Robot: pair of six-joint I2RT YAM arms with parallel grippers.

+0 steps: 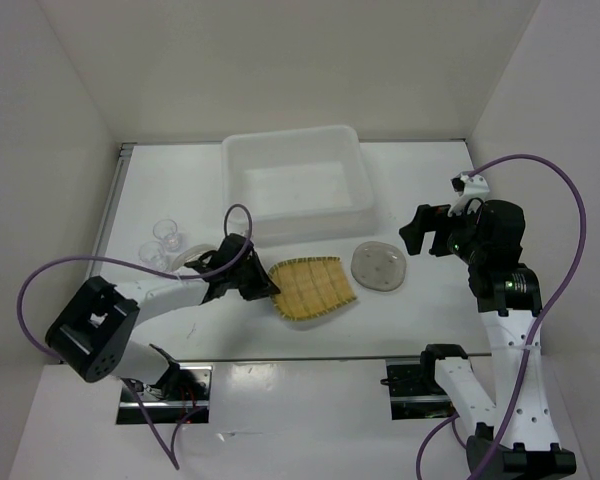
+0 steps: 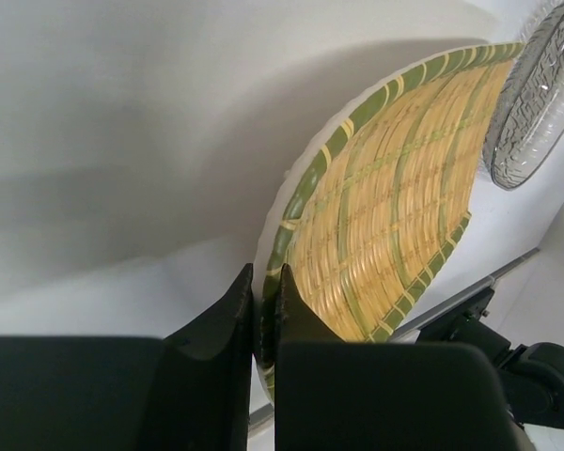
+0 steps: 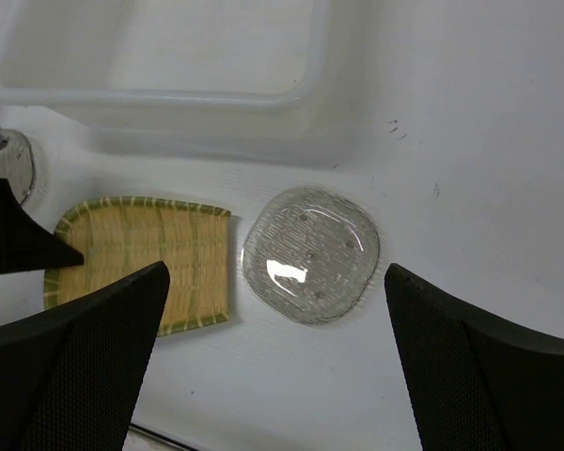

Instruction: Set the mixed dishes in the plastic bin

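Left arm point(image 1: 150, 292): low, forearm stretched rightward; left gripper point(image 1: 268, 284) fingers pinched on plate point(image 1: 315, 290) edge. Right arm point(image 1: 505, 290): upright, wrist bent leftward; right gripper point(image 1: 418, 232) fingers spread wide, held aloft.

The woven plate point(image 3: 160, 240) is tan with a green-striped rim, the translucent plate point(image 3: 310, 254) ribbed grey, the bin point(image 1: 300, 228) white.

— How is the tan plate point(image 2: 395, 216) finished?
— A matt weave of straw-coloured strips is seen, green-edged.
— And the round plate point(image 3: 310, 254)?
— Glossy, clear, finely ribbed material is shown. The bin point(image 1: 298, 185) is seen as milky translucent plastic, the counter point(image 1: 430, 320) as smooth matt white.
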